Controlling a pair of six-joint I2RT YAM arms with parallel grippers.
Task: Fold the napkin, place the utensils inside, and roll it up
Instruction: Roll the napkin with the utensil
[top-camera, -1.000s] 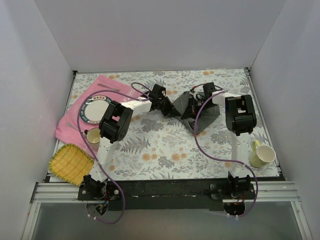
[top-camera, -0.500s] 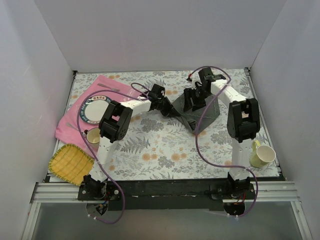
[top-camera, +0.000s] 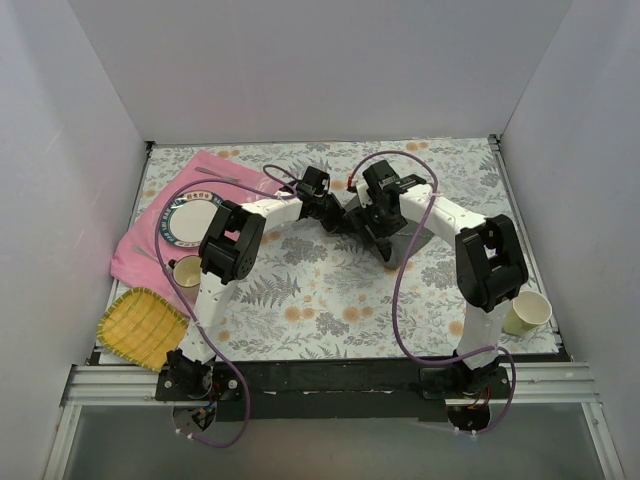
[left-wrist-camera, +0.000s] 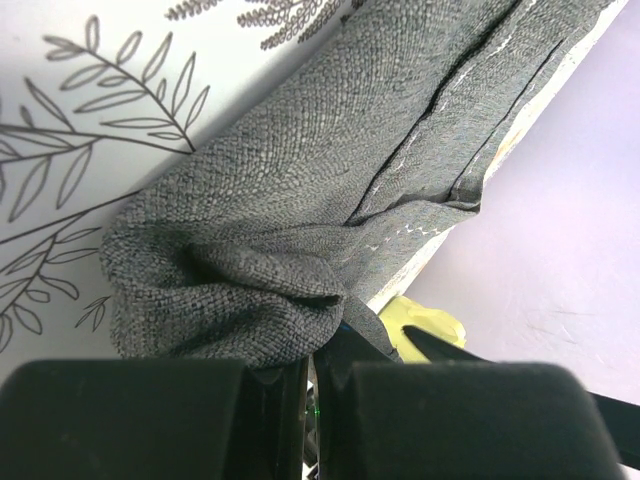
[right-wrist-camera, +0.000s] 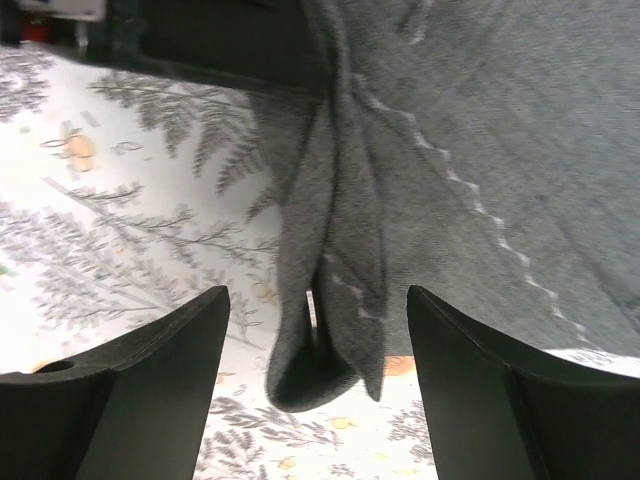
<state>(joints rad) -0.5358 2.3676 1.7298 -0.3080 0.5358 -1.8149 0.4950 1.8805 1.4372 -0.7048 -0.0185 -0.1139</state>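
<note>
- The left gripper (left-wrist-camera: 308, 370) pinches a bunched corner of the napkin (left-wrist-camera: 300, 200), jaws pressed together on the cloth, which stretches away ahead of it above the leaf-print table (top-camera: 300, 290).
- The right gripper (right-wrist-camera: 315, 300), just beside the left one, stands spread wide. A hanging fold of the napkin droops between its fingers (right-wrist-camera: 150, 380), seemingly touching neither.
- Slim silver utensils (top-camera: 225, 181) lie on a pink mat (top-camera: 150, 225), well off to the left gripper's left.

The left end effector (top-camera: 340, 218) and right end effector (top-camera: 378, 224) meet close together at the crumpled dark napkin (top-camera: 418, 240).
</note>
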